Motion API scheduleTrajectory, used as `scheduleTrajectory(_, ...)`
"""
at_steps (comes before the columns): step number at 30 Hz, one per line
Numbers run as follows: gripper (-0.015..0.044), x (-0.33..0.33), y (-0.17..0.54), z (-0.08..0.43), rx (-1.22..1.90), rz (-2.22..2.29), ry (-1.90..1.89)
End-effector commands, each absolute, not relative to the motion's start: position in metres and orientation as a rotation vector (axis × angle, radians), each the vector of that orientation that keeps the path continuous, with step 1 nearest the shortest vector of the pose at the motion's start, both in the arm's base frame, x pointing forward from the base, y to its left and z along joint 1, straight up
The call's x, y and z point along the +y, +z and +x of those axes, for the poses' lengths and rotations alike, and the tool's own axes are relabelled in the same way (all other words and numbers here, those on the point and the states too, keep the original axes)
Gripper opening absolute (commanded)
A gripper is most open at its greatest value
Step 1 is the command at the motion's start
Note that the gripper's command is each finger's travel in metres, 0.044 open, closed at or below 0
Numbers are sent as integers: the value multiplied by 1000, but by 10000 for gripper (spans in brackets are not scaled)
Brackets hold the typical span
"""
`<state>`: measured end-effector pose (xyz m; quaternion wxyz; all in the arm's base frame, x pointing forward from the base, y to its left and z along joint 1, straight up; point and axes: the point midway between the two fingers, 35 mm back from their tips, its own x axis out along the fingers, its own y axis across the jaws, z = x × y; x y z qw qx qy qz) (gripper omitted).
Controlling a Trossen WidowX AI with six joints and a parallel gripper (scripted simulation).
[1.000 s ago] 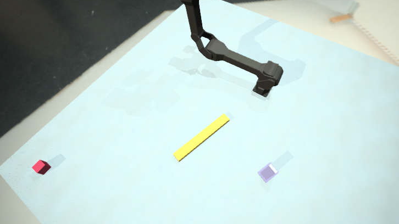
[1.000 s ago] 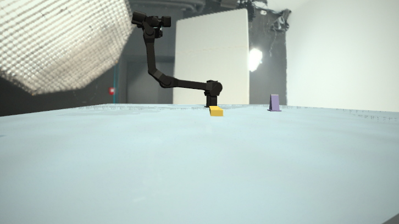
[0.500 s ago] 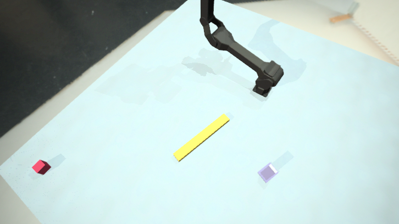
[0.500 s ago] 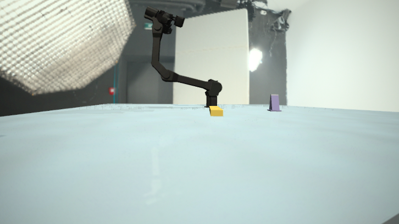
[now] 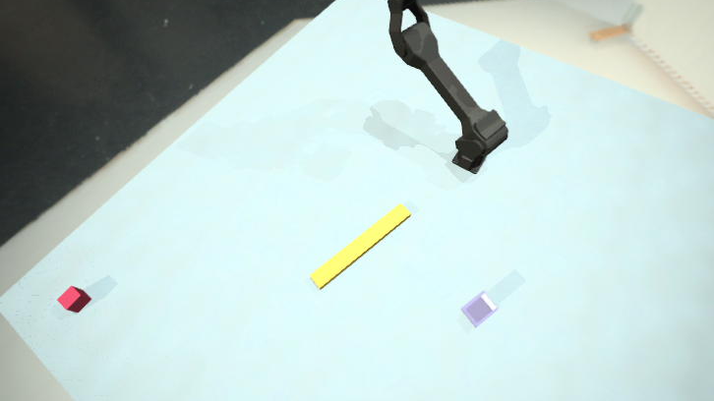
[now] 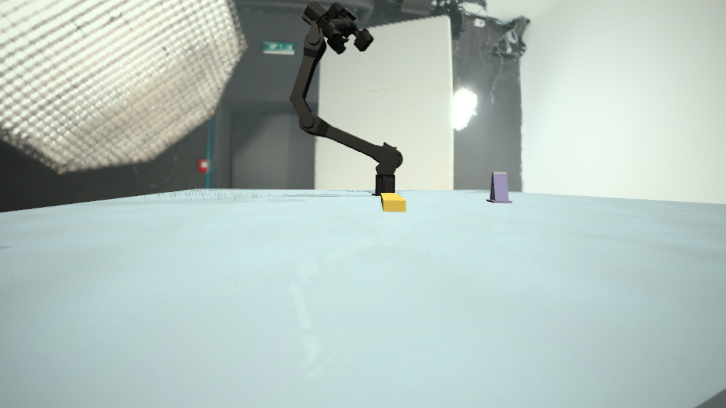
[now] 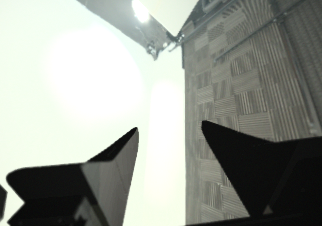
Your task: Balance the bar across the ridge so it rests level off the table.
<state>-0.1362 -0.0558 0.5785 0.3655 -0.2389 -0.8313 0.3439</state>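
Note:
A long yellow bar lies flat on the table, apart from the ridge. The ridge is a purple block with a pale top edge, standing upright on a thin base; in the top view it is to the lower right of the bar. My gripper is open, with nothing between its fingers in the wrist view. It is raised high above the table, well away from both bar and ridge. In the top view the fingers are out of the picture, beyond the top edge.
A red cube is on the table at the far left in the top view. The arm's base stands on the table beyond the bar's upper end in the top view. The wrist view shows only walls and ceiling.

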Motion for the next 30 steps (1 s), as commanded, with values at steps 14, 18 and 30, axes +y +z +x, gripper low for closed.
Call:
scheduleTrajectory(14, 315, 97, 573, -59, -1444, -819, 1198)
scheduleTrajectory(18, 315, 124, 566, -33, -1274, -838, 1229)
scheduleTrajectory(30, 315, 181, 533, 56, -781, -846, 1236)
